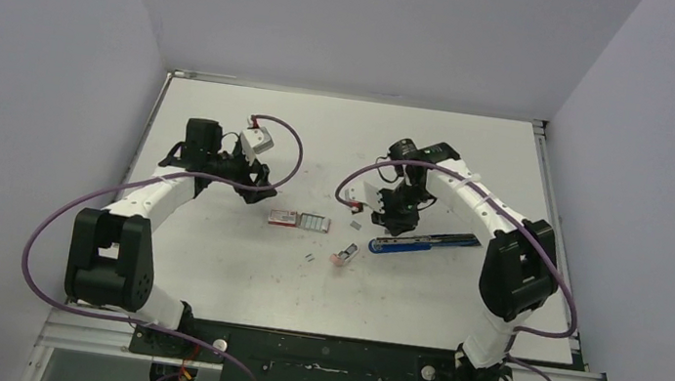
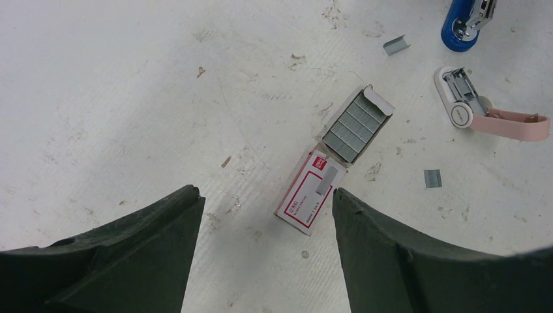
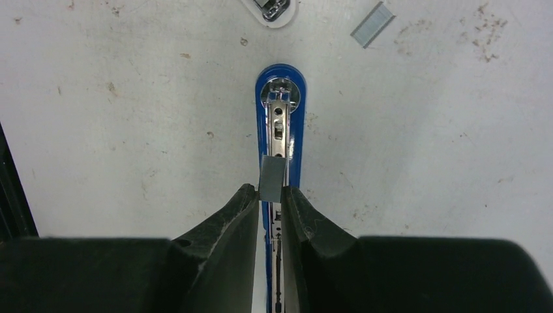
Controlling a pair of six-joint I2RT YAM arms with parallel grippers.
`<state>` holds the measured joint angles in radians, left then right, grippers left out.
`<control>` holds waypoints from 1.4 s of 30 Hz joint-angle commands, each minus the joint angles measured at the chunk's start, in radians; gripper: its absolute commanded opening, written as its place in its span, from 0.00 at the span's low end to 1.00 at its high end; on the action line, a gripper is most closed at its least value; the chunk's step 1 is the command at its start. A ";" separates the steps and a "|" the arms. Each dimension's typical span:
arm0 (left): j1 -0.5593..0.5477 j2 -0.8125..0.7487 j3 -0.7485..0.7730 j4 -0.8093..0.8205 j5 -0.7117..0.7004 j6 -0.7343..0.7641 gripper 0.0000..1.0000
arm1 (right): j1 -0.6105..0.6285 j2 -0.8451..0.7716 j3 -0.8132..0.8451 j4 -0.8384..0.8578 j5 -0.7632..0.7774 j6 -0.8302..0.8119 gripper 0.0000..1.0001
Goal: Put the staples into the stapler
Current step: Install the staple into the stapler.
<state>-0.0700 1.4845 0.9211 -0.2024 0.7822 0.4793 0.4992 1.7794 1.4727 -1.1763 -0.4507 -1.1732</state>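
From above, the left gripper (image 1: 257, 192) hangs over the table (image 1: 207, 252), just left of the red-and-white staple box (image 1: 285, 218), whose drawer is pulled out to the right. The right gripper (image 1: 396, 228) points down at the left end of the long blue stapler (image 1: 427, 242), which lies open and flat on the table. A small pink-and-white stapler (image 1: 345, 254) lies between the box and the blue one, touching neither.

On the left wrist camera, the left gripper's dark fingers (image 2: 163, 248) stand wide apart with nothing between them. The box lies just ahead. Its drawer (image 2: 357, 124) holds a row of grey staples. Two loose strips (image 2: 396, 45) (image 2: 432, 178) lie nearby on the table.

On the right wrist camera, the right gripper is clamped on a short grey staple strip (image 3: 272, 177). The strip is held upright directly over the blue stapler's open metal channel (image 3: 279, 124). I cannot tell whether it touches the channel. Another loose strip (image 3: 372, 24) lies off to the right.
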 commanded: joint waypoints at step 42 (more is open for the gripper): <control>0.024 -0.004 0.023 0.069 0.046 -0.038 0.70 | 0.104 0.081 -0.035 0.053 0.192 -0.047 0.17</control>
<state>-0.0559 1.4845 0.9211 -0.1741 0.7944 0.4484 0.5945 1.8633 1.4441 -1.1393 -0.2768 -1.2190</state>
